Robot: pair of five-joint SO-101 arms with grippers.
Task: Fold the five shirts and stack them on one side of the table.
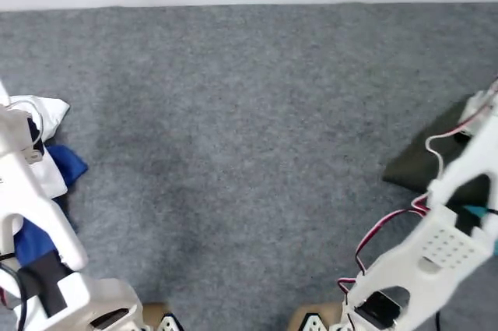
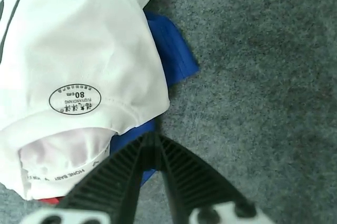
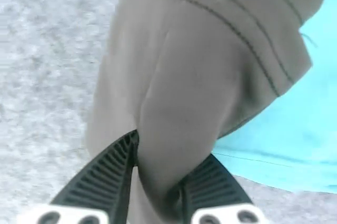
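**Two piles at the bench edges, one fold held on the right**

On the left, the left gripper (image 2: 155, 147) is closed to a narrow point, and I see no cloth between its jaws. Its tip is just over the edge of the blue shirt (image 2: 171, 50). The white shirt (image 2: 79, 50) lies on top of that one, just beside the tip. This pile is close to the left edge of the bench (image 1: 249, 113). A grasp here may catch both layers together, or push the pile over the edge.

Between the two arms there is a wide stretch of grey bench, which is good room for spreading and folding.

On the right, the right gripper (image 3: 158, 166) holds a bunched fold of the grey shirt (image 3: 210, 50). The turquoise shirt (image 3: 284, 139) lies under it, just beyond the jaws. The pinch is thin, so it may slip out, and dragging could carry the turquoise shirt along. The right edge is also near.
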